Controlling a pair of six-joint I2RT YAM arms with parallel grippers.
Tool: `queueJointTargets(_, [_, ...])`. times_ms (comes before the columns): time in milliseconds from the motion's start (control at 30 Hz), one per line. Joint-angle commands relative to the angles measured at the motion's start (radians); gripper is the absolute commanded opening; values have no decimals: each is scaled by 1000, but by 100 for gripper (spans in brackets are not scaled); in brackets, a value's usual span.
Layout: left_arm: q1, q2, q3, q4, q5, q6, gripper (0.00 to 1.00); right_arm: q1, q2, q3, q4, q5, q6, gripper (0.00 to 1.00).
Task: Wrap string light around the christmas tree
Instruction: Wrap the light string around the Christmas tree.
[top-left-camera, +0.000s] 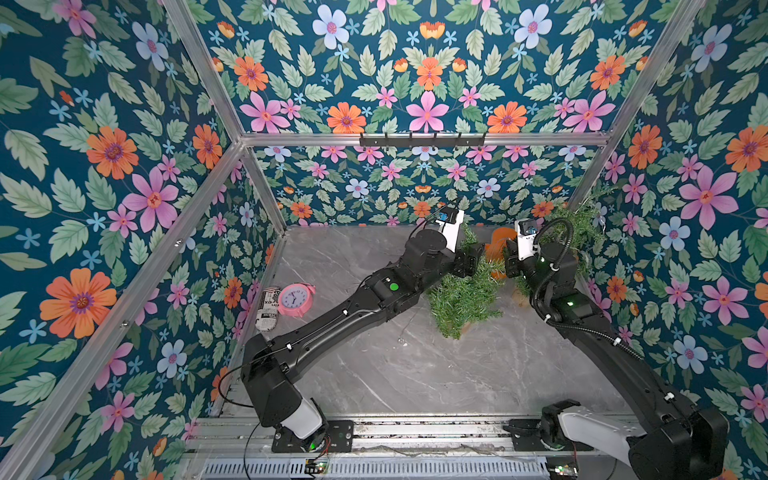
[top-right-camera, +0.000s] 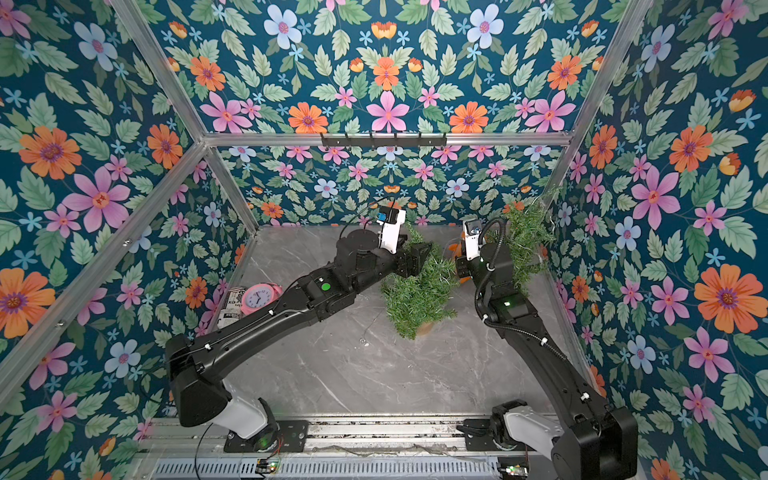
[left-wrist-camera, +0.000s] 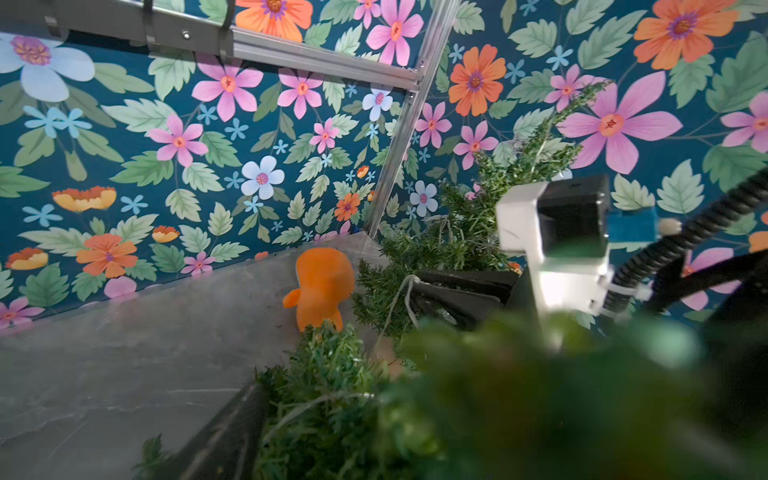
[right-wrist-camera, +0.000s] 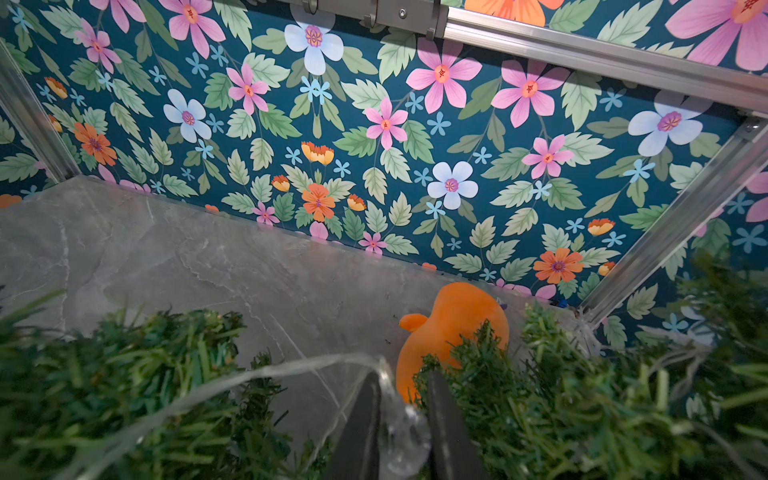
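christmas tree (top-left-camera: 461, 299) green | string light (right-wrist-camera: 408, 434) clear | tabletop (top-left-camera: 415, 374) grey marble, white veins | walls (top-left-camera: 104, 187) teal with pink, orange, pale-blue flowers | toy (right-wrist-camera: 457, 320) bright orange | clock (top-left-camera: 294, 300) pink, white face

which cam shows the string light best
Right wrist: the string light wire and a clear bulb sit close up in the right end effector. Left wrist shows a pale strand; both top views only a faint thread.

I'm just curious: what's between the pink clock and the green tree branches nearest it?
The robot's left arm stretches across there, above the grey table, between the pink clock and the green branches. Both top views show it.
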Motion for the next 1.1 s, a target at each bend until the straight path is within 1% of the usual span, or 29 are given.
queueJointTargets(0, [0,9,5,80,16,18,52,0,-3,7,1,-4,-30,0])
queueJointTargets(167, [-1,-27,1,70,-6,27,14,0,1,20,-7,11,-62,0])
queueJointTargets(267, [-1,-60,4,43,-34,34,0,1,15,33,-3,27,-89,0])
queueJointTargets(400, [0,-96,8,13,-40,38,0,0,37,59,4,49,-122,0])
queueJointTargets(567, [-1,-131,25,-10,-16,23,0,0,70,110,0,66,-164,0])
queueJointTargets(667, [0,-151,46,-39,-31,33,0,1,81,128,11,94,-203,0])
queueJointTargets(767, [0,-172,61,-69,-70,53,0,1,81,134,8,105,-230,0])
queueJointTargets(900, [11,-188,72,-95,-86,50,0,0,62,120,3,71,-232,0])
queueJointTargets(1000, [43,-185,79,-110,-22,-13,0,0,59,102,37,54,-250,0])
queueJointTargets(1067, [49,-177,87,-128,3,-28,0,1,59,101,69,26,-243,0])
